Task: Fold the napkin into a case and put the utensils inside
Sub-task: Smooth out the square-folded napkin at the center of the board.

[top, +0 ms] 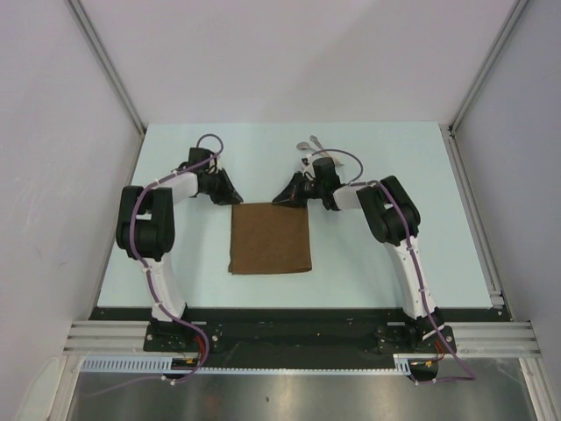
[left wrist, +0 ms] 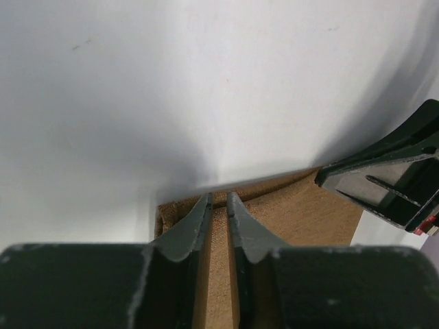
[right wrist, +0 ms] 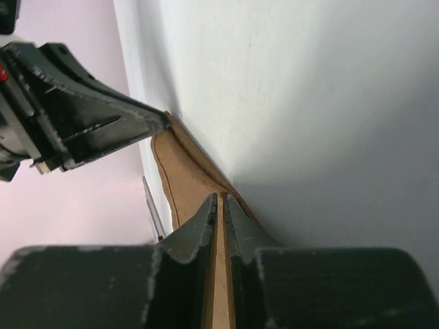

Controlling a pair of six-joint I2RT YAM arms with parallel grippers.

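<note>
So far little seems done: the napkin (top: pixel 270 239) lies flat, the nearly closed left gripper (top: pixel 233 198) at its far left corner and the right gripper (top: pixel 282 198) near the middle of its far edge; the utensils (top: pixel 308 145) lie just beyond the right gripper, untouched, with narrower folds and loading left to do

A pale table (top: pixel 351 263) stands between 3 plain white walls (top: pixel 289 61), evenly lit.
</note>
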